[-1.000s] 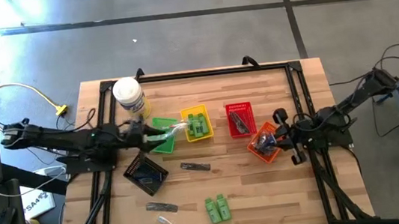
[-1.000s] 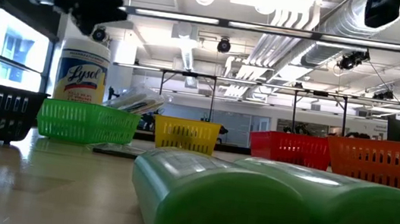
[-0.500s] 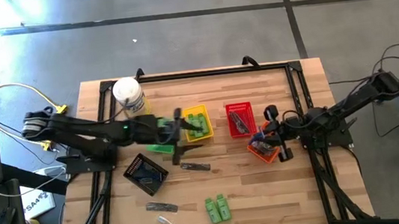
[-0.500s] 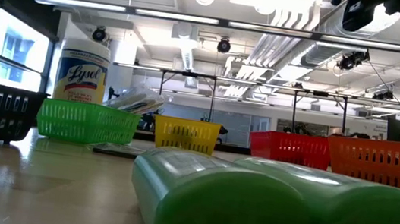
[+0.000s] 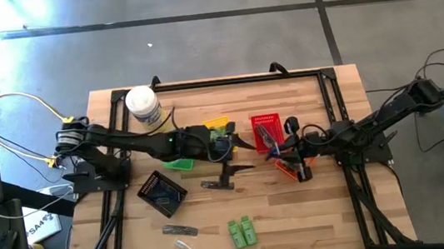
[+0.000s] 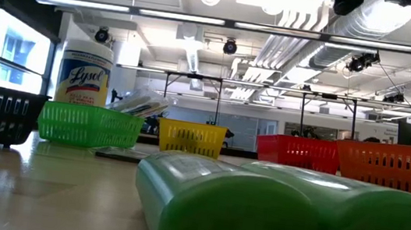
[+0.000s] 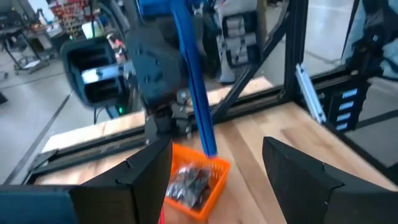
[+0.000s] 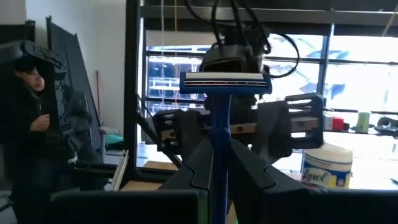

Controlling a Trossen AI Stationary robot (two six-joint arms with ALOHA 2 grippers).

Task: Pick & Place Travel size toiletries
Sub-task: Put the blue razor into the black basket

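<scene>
right wrist view shows the right gripper (image 8: 214,163) clamped on an upright blue razor (image 8: 221,99) beside the red basket (image 5: 265,124), facing the left gripper (image 7: 211,165), fingers spread, reaching toward it.

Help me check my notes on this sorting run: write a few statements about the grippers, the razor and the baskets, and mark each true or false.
1. The right gripper is shut on a blue razor. True.
2. The left gripper is shut on a green bottle. False: its jaws stand open and hold nothing.
3. The orange basket holds dark items. True.
4. The white Lysol jar lies in the red basket. False: it stands on the table near the far left corner.
5. Two green bottles lie on the table outside any basket. True.
</scene>
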